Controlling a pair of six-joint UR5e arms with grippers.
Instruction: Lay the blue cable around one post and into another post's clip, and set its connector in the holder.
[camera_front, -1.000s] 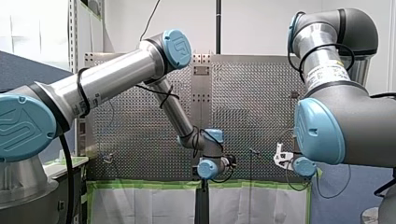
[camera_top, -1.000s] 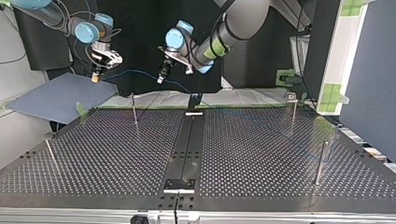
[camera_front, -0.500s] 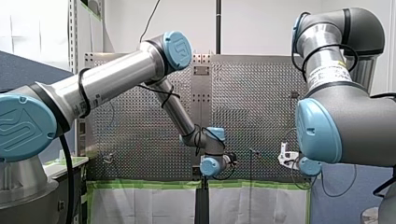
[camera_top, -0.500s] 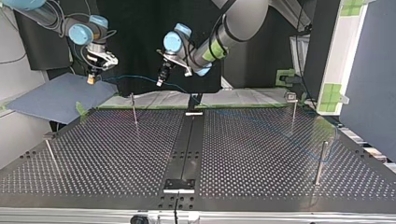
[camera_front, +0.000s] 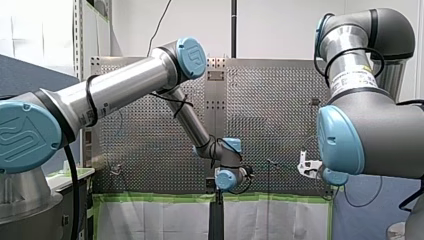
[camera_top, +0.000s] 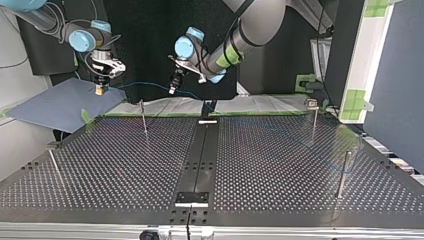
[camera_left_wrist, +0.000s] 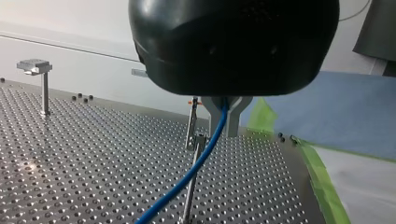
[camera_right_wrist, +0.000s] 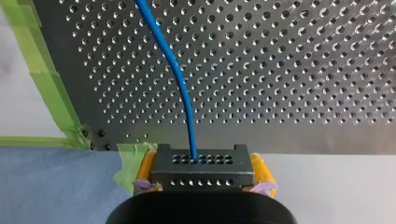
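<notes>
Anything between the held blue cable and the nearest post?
Nothing visible. The blue cable hangs between my left pincer and my right pincer, which grips the connector; the post stands nearby, unobstructed.

Bright even light, soft focus, faint glints

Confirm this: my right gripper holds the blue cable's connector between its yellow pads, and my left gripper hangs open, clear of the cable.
One point is wrong: the left wrist view shows my left gripper shut on the blue cable, not open and clear of it. My right gripper does hold the connector between its yellow pads.
</notes>
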